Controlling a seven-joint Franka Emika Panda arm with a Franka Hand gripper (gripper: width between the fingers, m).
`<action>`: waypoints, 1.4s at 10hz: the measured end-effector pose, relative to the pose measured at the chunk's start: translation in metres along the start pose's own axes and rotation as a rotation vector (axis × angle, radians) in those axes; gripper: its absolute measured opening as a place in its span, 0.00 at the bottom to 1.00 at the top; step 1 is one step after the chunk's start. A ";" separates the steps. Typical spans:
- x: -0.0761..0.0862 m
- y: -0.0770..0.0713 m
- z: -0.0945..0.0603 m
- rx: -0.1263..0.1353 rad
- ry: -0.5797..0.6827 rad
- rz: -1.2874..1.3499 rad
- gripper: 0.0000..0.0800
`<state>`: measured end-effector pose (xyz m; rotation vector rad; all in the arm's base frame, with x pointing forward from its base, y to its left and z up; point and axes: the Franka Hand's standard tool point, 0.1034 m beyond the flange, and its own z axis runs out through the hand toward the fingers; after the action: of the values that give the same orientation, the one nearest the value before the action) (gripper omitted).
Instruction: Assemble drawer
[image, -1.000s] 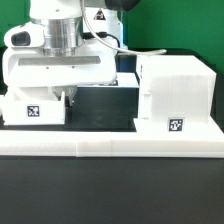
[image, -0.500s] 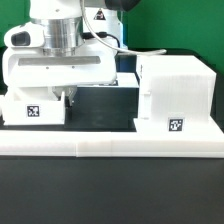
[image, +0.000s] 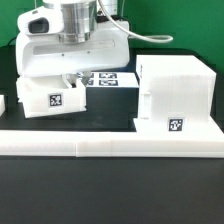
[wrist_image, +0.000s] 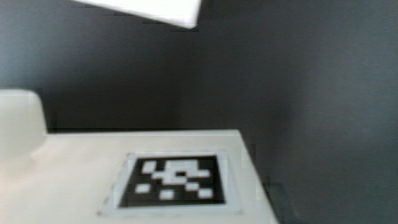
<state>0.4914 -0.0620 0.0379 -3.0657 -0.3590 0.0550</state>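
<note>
The tall white drawer shell (image: 176, 95) stands at the exterior view's right, against the rail, with a marker on its front. A smaller white open-top tray (image: 50, 100) with a marker on its front hangs under my hand, left of the shell and apart from it. My gripper (image: 68, 78) is shut on the tray's upper wall, its fingertips mostly hidden by the hand and tray. The wrist view shows a white tray face with a marker (wrist_image: 175, 181) close below the camera, but no fingers.
A long low white rail (image: 110, 142) runs along the table's front. The marker board (image: 108, 78) lies behind the tray. Another white part (image: 3, 103) shows at the exterior view's left edge. Black table (image: 105, 105) lies between tray and shell.
The arm has moved up and toward the exterior view's right, carrying the tray off its place at the left and nearer the shell. The marker board now shows.
</note>
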 end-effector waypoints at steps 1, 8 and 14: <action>0.000 0.001 0.001 -0.002 -0.001 -0.011 0.05; 0.007 0.003 0.007 -0.046 -0.024 -0.699 0.05; 0.022 -0.003 0.011 -0.077 -0.072 -1.155 0.05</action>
<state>0.5118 -0.0539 0.0263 -2.4226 -2.0224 0.0929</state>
